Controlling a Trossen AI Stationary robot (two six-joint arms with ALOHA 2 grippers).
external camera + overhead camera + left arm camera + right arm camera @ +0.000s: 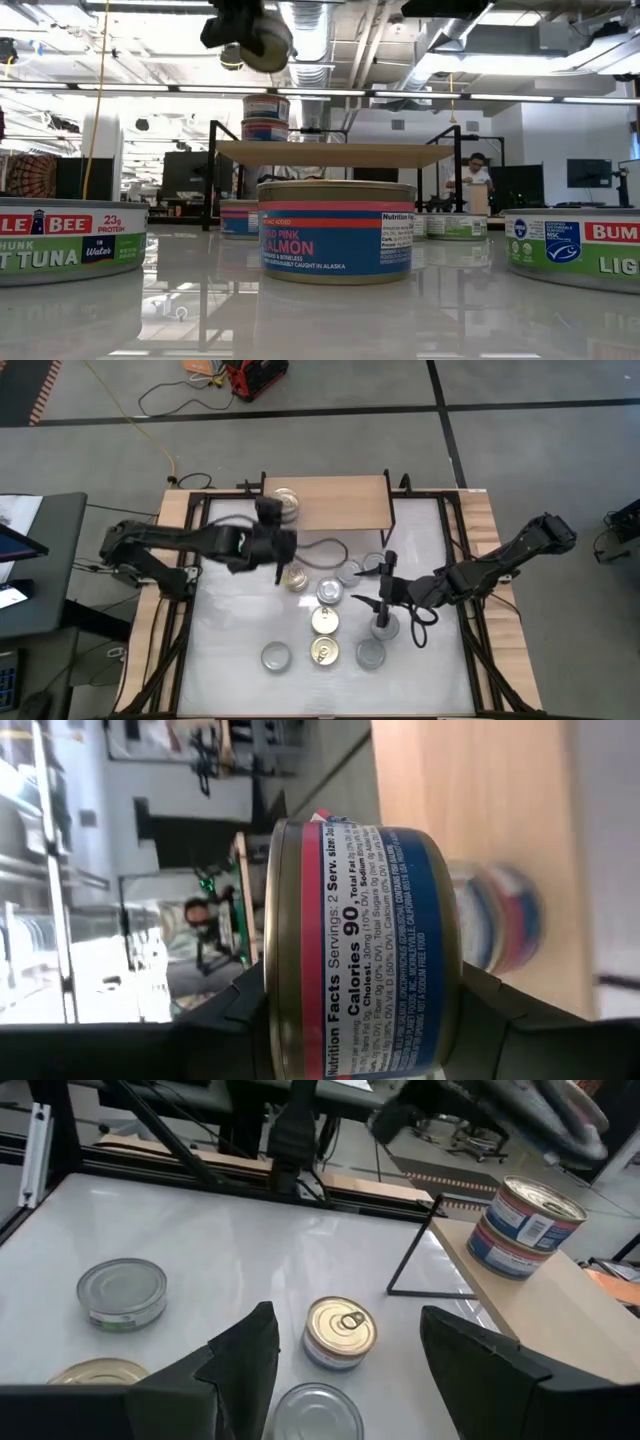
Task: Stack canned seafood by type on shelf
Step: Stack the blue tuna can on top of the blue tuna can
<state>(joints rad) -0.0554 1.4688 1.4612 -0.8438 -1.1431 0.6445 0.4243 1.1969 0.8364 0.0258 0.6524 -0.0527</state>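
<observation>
your light-wood shelf on thin black legs [340, 502] sits at the top centre of the high view, with two blue-and-red labelled tins stacked [525, 1225] at its left end. about nine more flat round tins, gold-lidded [324, 620] and silver-lidded [276, 655], lie scattered on the white table [230, 640] below it. your left gripper [350, 1020], just left of the stack, pinches a gold-rimmed blue-and-red tin [350, 945] roughly upright. your right gripper [345, 1345] hangs spread over the right-hand tins, holding nothing.
</observation>
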